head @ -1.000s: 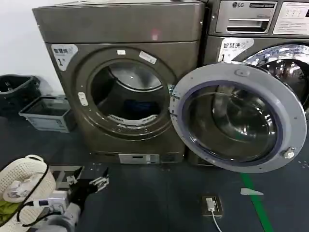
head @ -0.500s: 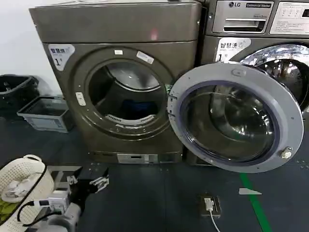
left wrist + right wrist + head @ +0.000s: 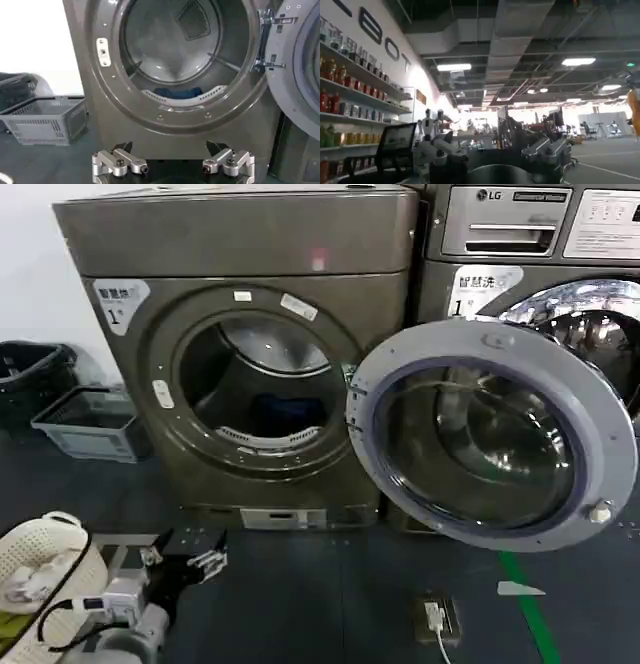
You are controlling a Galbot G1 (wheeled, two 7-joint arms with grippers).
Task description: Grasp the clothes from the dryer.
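Observation:
The dryer (image 3: 140, 244) is the bronze-grey front-loader straight ahead, and its grey-rimmed glass door (image 3: 495, 344) is swung open to the right. The clothes (image 3: 285, 414), a small dark blue bundle, lie low at the back of the drum. From the left wrist the clothes (image 3: 177, 92) peek over the perforated lip of the porthole. My left gripper (image 3: 195, 559) hovers low above the floor in front of the dryer, well short of the mouth, open and empty (image 3: 173, 156). My right gripper (image 3: 492, 150) faces the room behind, open, holding nothing.
A white woven basket (image 3: 75, 539) with cloth items sits at the lower left. A grey crate (image 3: 85, 424) and a black basket (image 3: 30, 369) stand left of the dryer. The LG machine (image 3: 510, 224) is behind the open door. A floor socket (image 3: 437, 619) and green tape (image 3: 525, 604) lie at the right.
The dryer has grown slightly larger in the head view and sits a little lower. The left gripper stays low at the lower left, still open.

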